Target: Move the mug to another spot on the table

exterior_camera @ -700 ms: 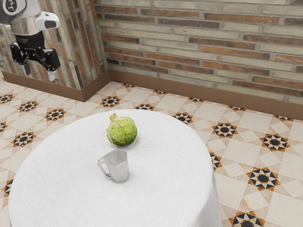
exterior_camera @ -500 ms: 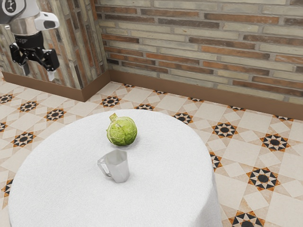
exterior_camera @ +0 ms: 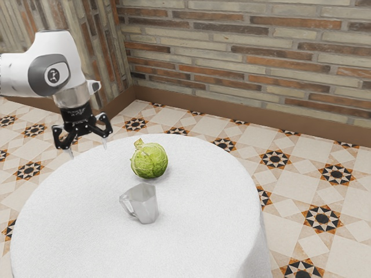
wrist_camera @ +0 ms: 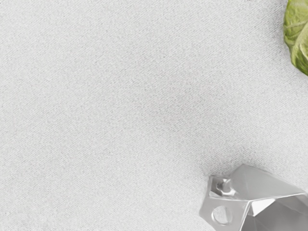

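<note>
Currently, your black two-finger gripper (exterior_camera: 87, 146) hangs wide open and empty, ready to admit the faceted grey mug (exterior_camera: 141, 202), standing upright near the round green cabbage (exterior_camera: 149, 161); the white-clothed round table (exterior_camera: 220, 220) offers bare cloth toward the exterior view's right.

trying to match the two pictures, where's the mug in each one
Exterior view: the mug stands on the table, just in front of the cabbage, handle toward the exterior view's left.
Wrist view: the mug, handle visible, apart from the cabbage, bare table between.
Shared landmark: the cabbage.
</note>
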